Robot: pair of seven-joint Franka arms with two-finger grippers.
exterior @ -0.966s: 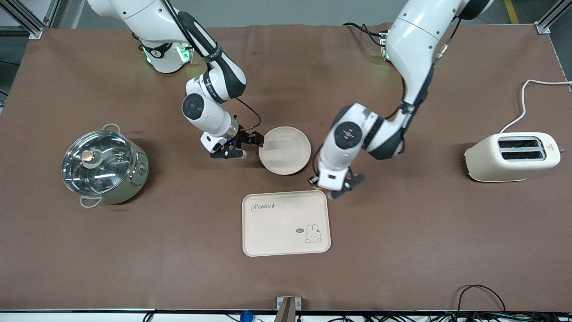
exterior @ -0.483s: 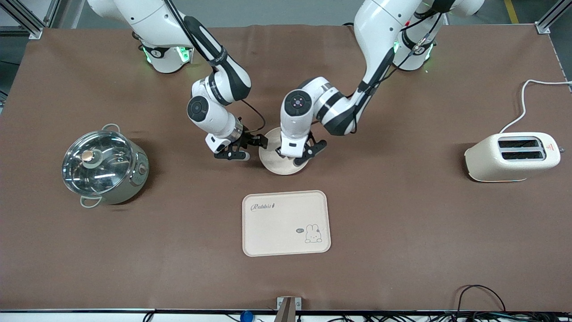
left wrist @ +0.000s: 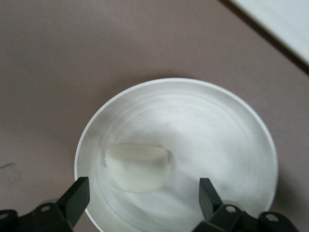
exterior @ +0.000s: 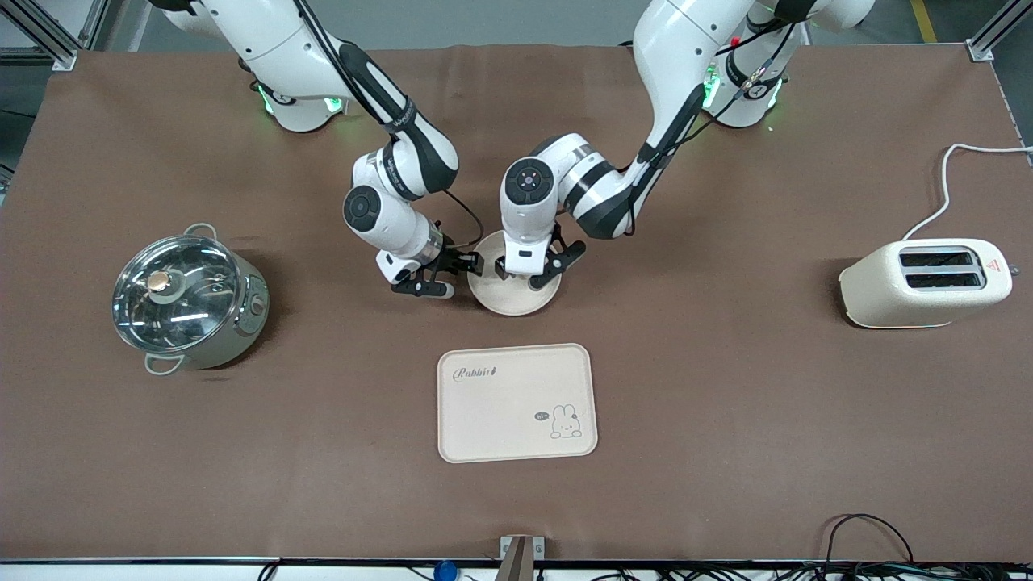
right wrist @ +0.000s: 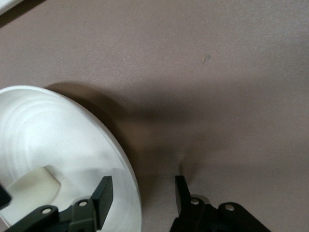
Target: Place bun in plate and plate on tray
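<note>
The round cream plate (exterior: 510, 300) sits on the brown table, farther from the front camera than the Rabbit tray (exterior: 516, 402). The pale bun (left wrist: 137, 166) lies in the plate (left wrist: 217, 125); in the front view my left hand hides it. My left gripper (exterior: 520, 276) hangs over the plate, open, its fingers (left wrist: 77, 195) wide on either side of the bun and apart from it. My right gripper (exterior: 466, 278) is open and straddles the plate's rim (right wrist: 123, 164) at the right arm's end. The bun (right wrist: 36, 186) also shows in the right wrist view.
A steel pot with a glass lid (exterior: 187, 297) stands toward the right arm's end. A cream toaster (exterior: 924, 282) with a white cable stands toward the left arm's end. A corner of the tray (left wrist: 285, 19) shows in the left wrist view.
My left arm swung from beside the tray's corner to over the plate. The plate was empty; the bun now lies in it. My right gripper edged closer onto the plate's rim.
</note>
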